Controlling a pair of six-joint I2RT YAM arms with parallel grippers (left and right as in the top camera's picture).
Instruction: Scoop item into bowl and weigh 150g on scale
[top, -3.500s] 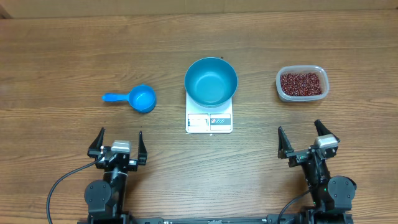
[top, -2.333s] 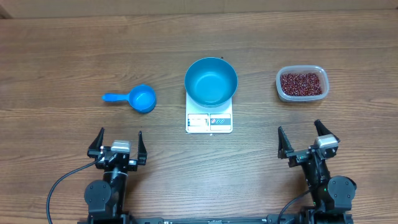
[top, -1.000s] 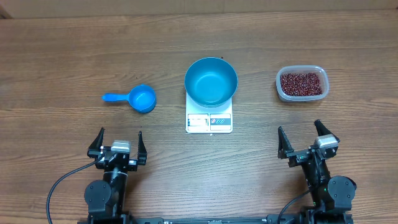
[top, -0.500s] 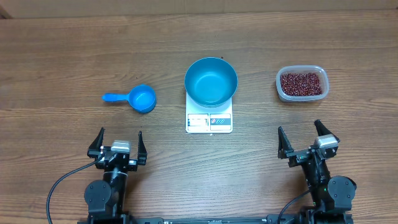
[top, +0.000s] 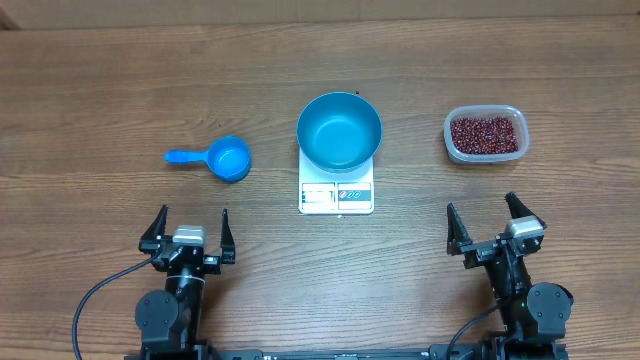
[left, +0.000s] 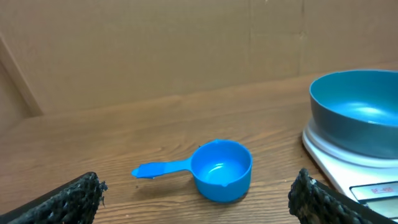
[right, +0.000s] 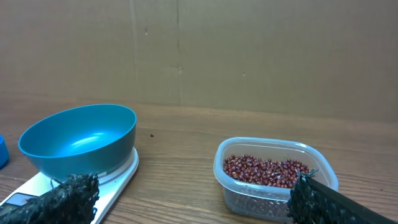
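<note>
A bright blue bowl (top: 339, 131) stands empty on the white scale (top: 336, 194) at the table's middle; both also show in the left wrist view, bowl (left: 364, 112) and scale (left: 339, 163), and in the right wrist view, bowl (right: 78, 138) on scale (right: 111, 177). Dark red beans (top: 485, 134) fill a clear tub (top: 456, 147) at the right, beans (right: 264, 170). A small blue scoop (top: 222, 158) lies left of the scale, scoop (left: 214, 169). My left gripper (top: 189, 230) rests open near the front edge, below the scoop. My right gripper (top: 491, 225) is open too, below the tub.
Brown cardboard walls stand behind the wooden table (top: 120, 90). Both arm bases and a black cable (top: 95, 300) sit at the front edge.
</note>
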